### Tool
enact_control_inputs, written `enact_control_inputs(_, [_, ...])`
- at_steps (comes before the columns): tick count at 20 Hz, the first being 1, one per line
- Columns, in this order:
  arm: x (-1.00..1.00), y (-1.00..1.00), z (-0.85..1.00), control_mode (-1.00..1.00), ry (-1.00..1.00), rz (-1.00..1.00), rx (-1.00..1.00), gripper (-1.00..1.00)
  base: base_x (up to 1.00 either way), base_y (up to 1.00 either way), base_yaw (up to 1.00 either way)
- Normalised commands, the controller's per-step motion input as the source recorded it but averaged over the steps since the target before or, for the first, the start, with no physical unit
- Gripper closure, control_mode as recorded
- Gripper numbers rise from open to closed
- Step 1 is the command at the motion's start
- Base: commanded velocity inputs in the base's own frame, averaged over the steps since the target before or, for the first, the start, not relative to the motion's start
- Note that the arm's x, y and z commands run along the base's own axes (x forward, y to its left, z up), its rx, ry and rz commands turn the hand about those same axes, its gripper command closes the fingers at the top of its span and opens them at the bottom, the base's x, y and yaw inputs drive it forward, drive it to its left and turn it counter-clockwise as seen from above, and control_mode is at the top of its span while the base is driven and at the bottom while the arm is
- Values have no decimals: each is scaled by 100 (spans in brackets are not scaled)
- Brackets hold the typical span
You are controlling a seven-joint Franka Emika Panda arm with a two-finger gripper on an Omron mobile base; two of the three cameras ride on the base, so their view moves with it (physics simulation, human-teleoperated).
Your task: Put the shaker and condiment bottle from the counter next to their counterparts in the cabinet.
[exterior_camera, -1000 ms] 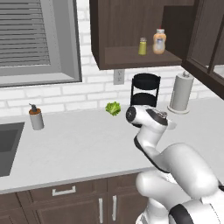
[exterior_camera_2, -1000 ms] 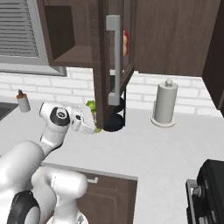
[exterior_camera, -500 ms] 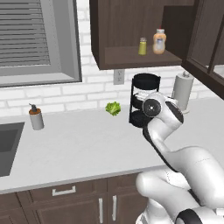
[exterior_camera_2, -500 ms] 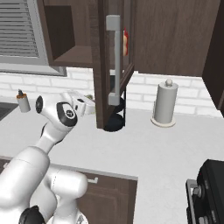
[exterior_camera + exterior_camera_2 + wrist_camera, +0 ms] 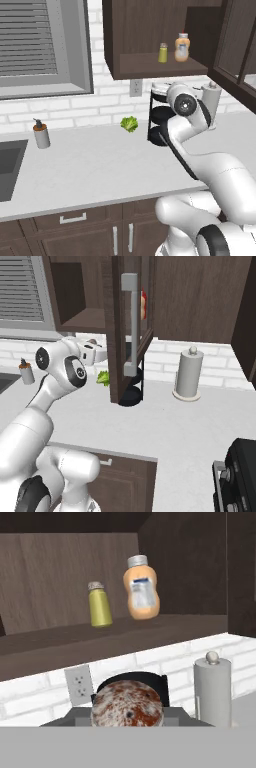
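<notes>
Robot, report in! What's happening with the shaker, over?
Gripper shut on speckled-capped shaker, just below cabinet shelf. Condiment bottle and olive shaker standing on shelf. Open cabinet door near hand.

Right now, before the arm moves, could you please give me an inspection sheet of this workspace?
Surface: light-grey counter, smooth.
Job's things: shaker and condiment bottle stand upright, apart, on the cabinet shelf.
Clutter: soap dispenser, lettuce, black rack, paper towel roll.
Grippers: gripper shut, raised below the shelf; a round speckled object sits right at it, held.
Cables: nothing seen.
Surroundings: sink, window blinds, wall outlet.
</notes>
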Motion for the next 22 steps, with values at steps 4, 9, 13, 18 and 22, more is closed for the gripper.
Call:
enact_control_inputs(4, [21,26,74,-100,-2,0,0,100,0,0,0])
enact_control_inputs(9, [3,5,7,-100,0,0,-1,100,0,0,0])
enact_control_inputs(13, [43,-18,16,-100,0,13,2,100,0,0,0])
enact_control_inputs(18, [19,-20,54,-100,-10,25,5,100,0,0,0])
enact_control_inputs(22, [0,0,14,-100,-3,9,0,100,0,0,0])
